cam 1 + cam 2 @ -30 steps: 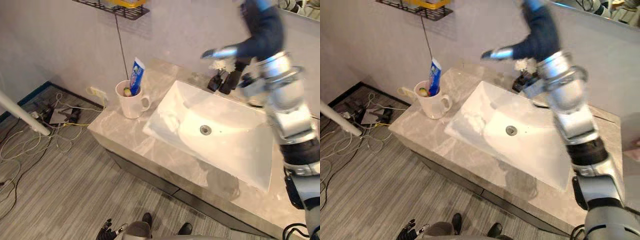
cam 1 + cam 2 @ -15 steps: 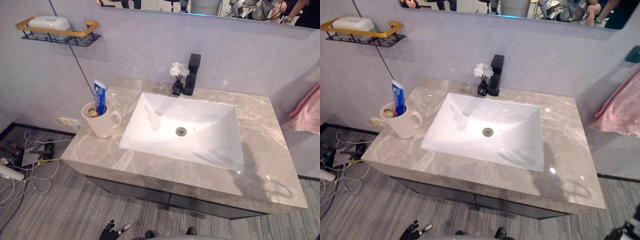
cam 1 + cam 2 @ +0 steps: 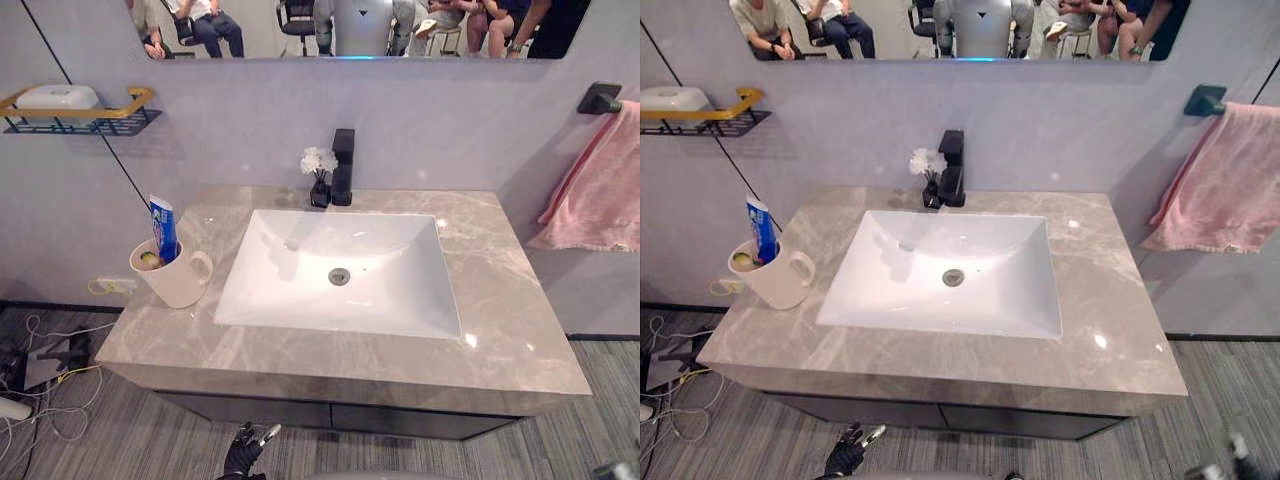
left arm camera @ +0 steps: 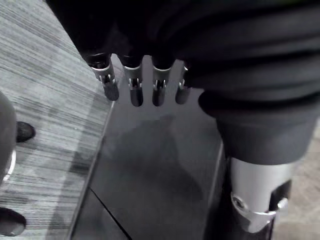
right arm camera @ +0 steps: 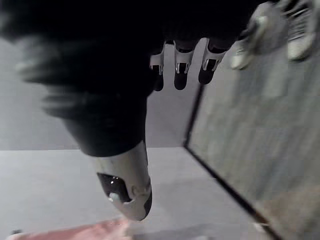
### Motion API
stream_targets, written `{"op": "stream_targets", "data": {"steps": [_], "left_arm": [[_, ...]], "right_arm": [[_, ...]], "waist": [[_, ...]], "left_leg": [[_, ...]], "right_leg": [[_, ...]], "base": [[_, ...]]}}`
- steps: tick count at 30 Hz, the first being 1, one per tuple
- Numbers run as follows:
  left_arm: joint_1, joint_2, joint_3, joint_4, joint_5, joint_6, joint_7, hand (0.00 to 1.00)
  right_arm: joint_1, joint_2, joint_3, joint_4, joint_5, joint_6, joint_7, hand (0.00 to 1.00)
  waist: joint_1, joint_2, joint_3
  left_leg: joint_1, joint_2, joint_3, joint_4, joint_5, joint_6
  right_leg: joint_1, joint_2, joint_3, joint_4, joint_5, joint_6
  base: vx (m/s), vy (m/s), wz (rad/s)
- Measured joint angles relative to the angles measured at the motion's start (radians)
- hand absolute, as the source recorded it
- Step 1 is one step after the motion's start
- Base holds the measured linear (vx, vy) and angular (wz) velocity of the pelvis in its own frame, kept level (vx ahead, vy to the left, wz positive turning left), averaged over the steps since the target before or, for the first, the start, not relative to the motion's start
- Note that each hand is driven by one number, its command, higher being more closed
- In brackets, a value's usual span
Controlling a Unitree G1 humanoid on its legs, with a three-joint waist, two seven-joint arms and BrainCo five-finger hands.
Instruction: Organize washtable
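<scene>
The grey marble washtable (image 3: 500, 300) holds a white sink (image 3: 290, 290) with a black faucet (image 3: 343, 165) behind it. A small dark vase of white flowers (image 3: 319, 178) stands beside the faucet. On the left end stands a white mug (image 3: 178, 282) with a blue toothpaste tube (image 3: 163, 228) upright in it. My left hand (image 4: 136, 87) hangs low in front of the dark cabinet, fingers straight, holding nothing; it also peeks in as the hand (image 3: 245, 455) below the counter edge. My right hand (image 5: 180, 70) hangs down too, open and empty.
A black and gold wall shelf (image 3: 120, 112) carries a white soap dish (image 3: 55, 97) at the upper left. A pink towel (image 3: 600, 190) hangs from a black hook on the right wall. Cables (image 3: 40, 360) lie on the floor to the left. The mirror reflects seated people.
My right arm, stretched over the faucet a second ago, has left the head view and now hangs low. The camera has swung to face the washtable squarely. The things on it stayed put.
</scene>
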Motion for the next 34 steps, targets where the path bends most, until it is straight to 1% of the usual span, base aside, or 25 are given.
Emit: {"op": "stream_targets", "data": {"steps": [1,3,4,6,9,12,17,21,24,27,28,29,30,31,33,34], "left_arm": [[-0.008,-0.009,-0.001,0.0,-0.006,0.0,0.004,0.0],[-0.016,-0.019,-0.002,0.001,-0.006,-0.001,0.008,0.0],[-0.017,-0.019,-0.002,0.003,-0.006,-0.001,0.01,0.0],[-0.019,-0.019,-0.002,0.01,-0.006,-0.001,0.014,0.0],[-0.029,-0.016,-0.002,0.031,-0.005,-0.001,0.014,0.0],[-0.032,-0.01,-0.008,0.035,-0.004,-0.002,0.012,0.0],[-0.051,0.003,-0.016,0.074,-0.002,-0.002,0.005,0.0],[-0.053,0.026,-0.017,0.096,0.006,-0.001,-0.006,0.0],[-0.054,0.044,-0.017,0.116,0.007,-0.001,-0.007,0.0],[-0.064,0.046,-0.017,0.117,0.016,-0.001,-0.006,0.0],[-0.068,0.047,-0.017,0.117,0.016,-0.001,-0.006,0.0],[-0.071,0.051,-0.017,0.12,0.016,-0.001,-0.006,0.0],[-0.072,0.052,-0.017,0.12,0.016,-0.001,-0.006,0.0],[-0.073,0.054,-0.017,0.12,0.016,-0.002,-0.005,0.0],[-0.079,0.061,-0.017,0.121,0.016,-0.002,-0.005,0.0],[-0.081,0.064,-0.017,0.121,0.016,-0.002,-0.005,0.0]], "right_arm": [[-0.003,-0.003,0.041,0.054,0.004,0.016,0.033,0.0],[-0.01,-0.002,0.088,0.12,0.003,0.028,0.091,0.0],[-0.011,-0.002,0.096,0.137,0.003,0.031,0.107,0.0],[-0.01,-0.003,0.115,0.207,-0.023,0.04,0.175,0.0],[-0.011,-0.005,0.143,0.279,-0.05,0.062,0.215,0.0],[-0.014,-0.013,0.187,0.328,-0.089,0.072,0.243,0.0],[-0.025,-0.025,0.231,0.372,-0.123,0.076,0.253,0.0],[-0.052,-0.045,0.258,0.424,-0.136,0.076,0.268,0.0],[-0.072,-0.052,0.269,0.455,-0.134,0.076,0.266,0.0],[-0.093,-0.056,0.28,0.46,-0.131,0.069,0.267,0.0],[-0.099,-0.058,0.283,0.467,-0.131,0.068,0.267,0.0],[-0.114,-0.064,0.298,0.485,-0.135,0.065,0.267,0.0],[-0.116,-0.064,0.299,0.486,-0.136,0.065,0.266,0.0],[-0.119,-0.064,0.301,0.488,-0.137,0.065,0.266,0.0],[-0.131,-0.07,0.325,0.496,-0.138,0.066,0.265,0.0],[-0.135,-0.074,0.337,0.499,-0.141,0.065,0.264,0.0]], "waist": [[0.003,0.001,0.0],[0.009,0.002,0.0],[0.01,0.002,0.0],[0.013,0.002,0.0],[0.023,0.004,0.002],[0.032,0.003,0.002],[0.035,0.001,0.005],[0.038,-0.008,0.011],[0.039,-0.015,0.026],[0.04,-0.015,0.056],[0.043,-0.016,0.059],[0.054,-0.02,0.066],[0.056,-0.02,0.067],[0.056,-0.026,0.071],[0.056,-0.026,0.079],[0.056,-0.032,0.084]], "left_leg": [[0.0,0.0,0.0,-0.001,-0.001,0.0],[0.001,0.001,-0.001,-0.004,-0.002,-0.001],[0.001,0.001,-0.002,-0.004,-0.002,-0.002],[0.005,0.001,-0.004,-0.005,-0.003,-0.005],[0.018,0.001,-0.008,-0.006,-0.005,-0.007],[0.018,0.0,-0.026,-0.007,-0.005,-0.008],[0.025,-0.006,-0.054,-0.016,-0.004,-0.009],[0.033,-0.01,-0.059,-0.032,0.0,-0.011],[0.036,-0.015,-0.075,-0.033,0.0,-0.011],[0.035,-0.021,-0.095,-0.034,0.001,-0.01],[0.035,-0.021,-0.095,-0.034,0.001,-0.01],[0.035,-0.023,-0.096,-0.035,0.001,-0.01],[0.035,-0.023,-0.096,-0.035,0.001,-0.01],[0.034,-0.024,-0.097,-0.036,0.001,-0.01],[0.033,-0.026,-0.103,-0.036,0.001,-0.009],[0.032,-0.027,-0.105,-0.037,0.002,-0.008]], "right_leg": [[0.0,0.0,0.0,0.002,-0.002,0.001],[0.005,0.0,-0.001,0.004,0.0,-0.002],[0.007,0.001,-0.002,0.006,0.0,-0.002],[0.011,0.002,-0.003,0.005,0.001,-0.002],[0.022,0.005,-0.003,-0.004,0.001,-0.002],[0.028,0.006,-0.008,-0.008,0.001,-0.002],[0.055,0.008,-0.031,-0.033,0.004,0.003],[0.057,0.017,-0.03,-0.061,0.016,0.003],[0.075,0.02,-0.041,-0.082,0.021,0.006],[0.087,0.019,-0.061,-0.082,0.021,0.006],[0.088,0.019,-0.061,-0.082,0.021,0.006],[0.088,0.019,-0.06,-0.082,0.021,0.006],[0.088,0.019,-0.06,-0.082,0.021,0.006],[0.088,0.019,-0.061,-0.082,0.021,0.006],[0.089,0.018,-0.064,-0.083,0.021,0.006],[0.088,0.018,-0.066,-0.083,0.022,0.007]], "base": [[0.0,0.0,0.0],[0.03,0.009,0.03],[0.06,0.006,0.04],[0.07,0.004,0.02],[0.06,-0.001,0.01],[0.01,-0.002,0.09],[-0.03,0.007,0.16],[0.03,0.006,-0.01],[0.05,0.013,0.13],[0.03,0.028,0.19],[0.02,0.049,0.05],[0.01,0.032,0.0],[0.0,0.0,0.0],[-0.01,0.025,0.04],[-0.02,0.029,0.05],[0.0,0.0,0.0]]}}
